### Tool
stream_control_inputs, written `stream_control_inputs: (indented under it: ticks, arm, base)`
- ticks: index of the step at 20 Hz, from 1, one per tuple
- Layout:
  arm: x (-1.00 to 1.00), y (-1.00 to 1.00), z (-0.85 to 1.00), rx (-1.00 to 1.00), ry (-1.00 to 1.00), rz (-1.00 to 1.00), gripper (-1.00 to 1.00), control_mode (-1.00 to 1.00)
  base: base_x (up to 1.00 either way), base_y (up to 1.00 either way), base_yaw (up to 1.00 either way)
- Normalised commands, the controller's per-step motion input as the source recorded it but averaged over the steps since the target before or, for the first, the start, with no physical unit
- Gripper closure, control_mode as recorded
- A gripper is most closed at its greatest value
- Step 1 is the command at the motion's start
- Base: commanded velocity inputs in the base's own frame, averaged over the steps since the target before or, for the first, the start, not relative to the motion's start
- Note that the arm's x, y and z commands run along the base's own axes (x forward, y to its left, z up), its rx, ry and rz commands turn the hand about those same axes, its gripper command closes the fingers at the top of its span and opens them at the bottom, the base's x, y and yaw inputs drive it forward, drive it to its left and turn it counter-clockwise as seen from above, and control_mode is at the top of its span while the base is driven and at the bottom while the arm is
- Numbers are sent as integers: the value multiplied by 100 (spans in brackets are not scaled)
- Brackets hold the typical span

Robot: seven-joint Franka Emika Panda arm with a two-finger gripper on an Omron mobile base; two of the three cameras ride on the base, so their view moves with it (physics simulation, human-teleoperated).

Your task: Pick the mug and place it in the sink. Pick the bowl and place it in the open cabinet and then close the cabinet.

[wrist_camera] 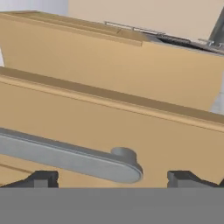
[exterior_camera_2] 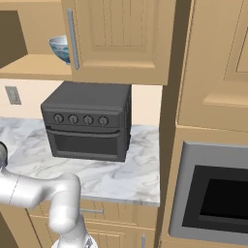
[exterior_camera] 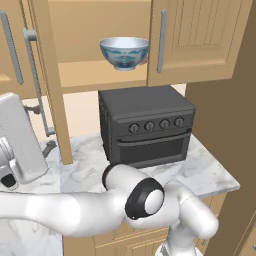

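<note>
A white marble counter (exterior_camera: 205,172) holds a black four-knob toaster oven (exterior_camera: 145,125) below a light-wood cabinet (exterior_camera: 200,40). The wide round bowl with blue-green flowers (exterior_camera: 124,52) sits on the cabinet's wooden shelf, left of the shut right door. On the left, the gripper (wrist_camera: 111,179) has its tips spread wide apart, holding nothing, right by the silver bar handle (wrist_camera: 65,157) of the open door.

A rendered home kitchen is showing here. Light-wood wall cabinets (exterior_camera: 200,40) with panelled doors and silver bar handles (exterior_camera: 161,40) are hanging over a white marble counter (exterior_camera_2: 121,174), where a black four-knob toaster oven (exterior_camera: 145,125) is sitting. A patterned bowl (exterior_camera: 124,52) is resting on an open cabinet shelf, and a built-in oven (exterior_camera_2: 213,198) is sitting in the tall unit at the right.
</note>
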Motion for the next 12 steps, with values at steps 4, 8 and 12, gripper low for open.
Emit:
stream_control_inputs:
  ticks: [4, 8, 12]
  arm:
    - [23, -10, -10, 1, 0, -10, -100, -100]
    - [29, -2, -11, 0, 0, -9, -100, -100]
    - [-3, -54, -3, 8, -1, -8, -100, -100]
  base:
    - [0, 0, 0]
    - [0, 0, 0]
    - [0, 0, 0]
